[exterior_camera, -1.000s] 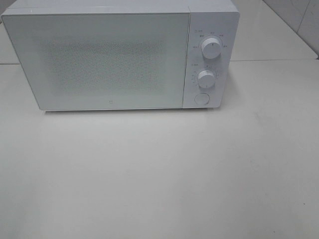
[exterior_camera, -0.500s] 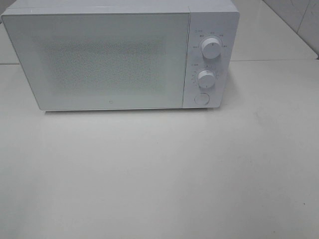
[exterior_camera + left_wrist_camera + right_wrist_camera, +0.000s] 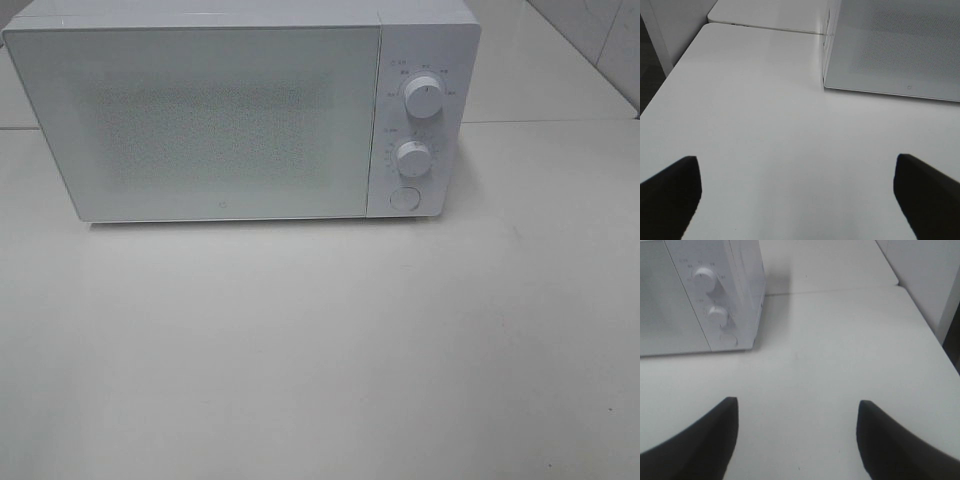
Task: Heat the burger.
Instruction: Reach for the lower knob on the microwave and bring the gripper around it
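The burger is out of view in every frame. A white microwave (image 3: 240, 110) stands at the back of the white table with its door (image 3: 200, 120) shut; the mesh window shows nothing inside. It has two knobs (image 3: 424, 98) and a round button (image 3: 404, 198) on its right panel. My left gripper (image 3: 797, 200) is open and empty over the table, left of the microwave (image 3: 895, 45). My right gripper (image 3: 797, 437) is open and empty over the table, right of the microwave (image 3: 700, 295). Neither gripper shows in the exterior high view.
The white table (image 3: 320, 350) stretches in front of the microwave. Its left edge (image 3: 670, 80) and right edge (image 3: 927, 335) show in the wrist views. A seam with a second table (image 3: 830, 290) runs behind.
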